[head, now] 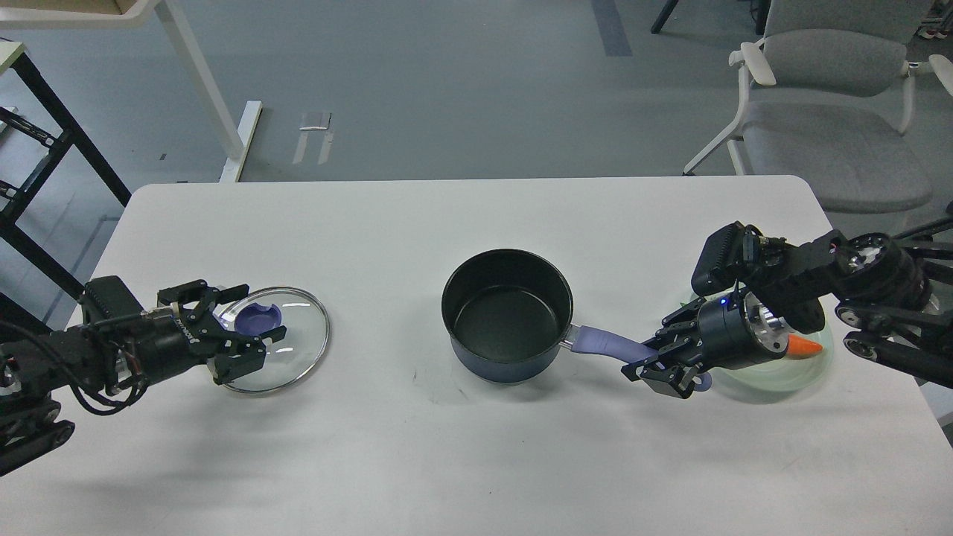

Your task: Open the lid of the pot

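The dark blue pot [506, 316] stands uncovered in the middle of the white table, its lavender handle [607, 344] pointing right. My right gripper [663, 363] is shut on the far end of that handle. The clear glass lid [298, 336] with its purple-blue knob [262, 318] lies flat on the table at the left, well apart from the pot. My left gripper [249, 325] is open, its fingers spread either side of the knob at the lid's left part, and holds nothing.
A pale green glass plate [789, 374] with a carrot [805, 346] sits under my right wrist near the table's right edge. A grey chair [826, 112] stands beyond the far right corner, and a black rack [30, 171] beyond the left edge.
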Available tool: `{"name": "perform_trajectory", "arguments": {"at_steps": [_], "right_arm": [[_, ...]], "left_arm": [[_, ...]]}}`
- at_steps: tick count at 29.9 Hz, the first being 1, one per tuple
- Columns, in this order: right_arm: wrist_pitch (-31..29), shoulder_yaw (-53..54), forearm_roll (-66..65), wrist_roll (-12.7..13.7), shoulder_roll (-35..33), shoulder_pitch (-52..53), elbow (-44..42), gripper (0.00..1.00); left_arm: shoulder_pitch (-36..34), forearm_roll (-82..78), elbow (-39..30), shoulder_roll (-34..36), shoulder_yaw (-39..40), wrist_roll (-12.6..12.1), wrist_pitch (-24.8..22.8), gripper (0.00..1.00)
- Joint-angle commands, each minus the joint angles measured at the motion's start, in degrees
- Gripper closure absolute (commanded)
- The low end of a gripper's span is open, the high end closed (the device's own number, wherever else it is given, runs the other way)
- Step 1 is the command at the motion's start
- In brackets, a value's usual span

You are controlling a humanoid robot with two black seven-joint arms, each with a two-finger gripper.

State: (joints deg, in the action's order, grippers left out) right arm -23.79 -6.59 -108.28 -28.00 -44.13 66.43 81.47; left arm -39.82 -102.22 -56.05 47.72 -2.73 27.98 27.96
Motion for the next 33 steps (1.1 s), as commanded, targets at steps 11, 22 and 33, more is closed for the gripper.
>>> {"name": "perform_trajectory", "arguments": {"at_steps": [11,22,33], "right_arm": [[0.6,0.1,0.1,0.0,-0.2,-0.2,0.0,0.38],[0.7,3.7,3.2,0.0,-7.6,1.2,4.5,0.01],[3.2,15.9,41.3,0.0,-7.8,0.9,-4.0,0.01]], "left_arm": [[-8.7,39.4,-7.9,3.6,1.1,0.0,-19.5,0.03],[-11.3,70.4,-7.8,5.2,6.5,0.0,-38.2,0.02],[-11.2,91.1,-6.6,2.6,11.0,0.0,-40.3,0.01]]}}
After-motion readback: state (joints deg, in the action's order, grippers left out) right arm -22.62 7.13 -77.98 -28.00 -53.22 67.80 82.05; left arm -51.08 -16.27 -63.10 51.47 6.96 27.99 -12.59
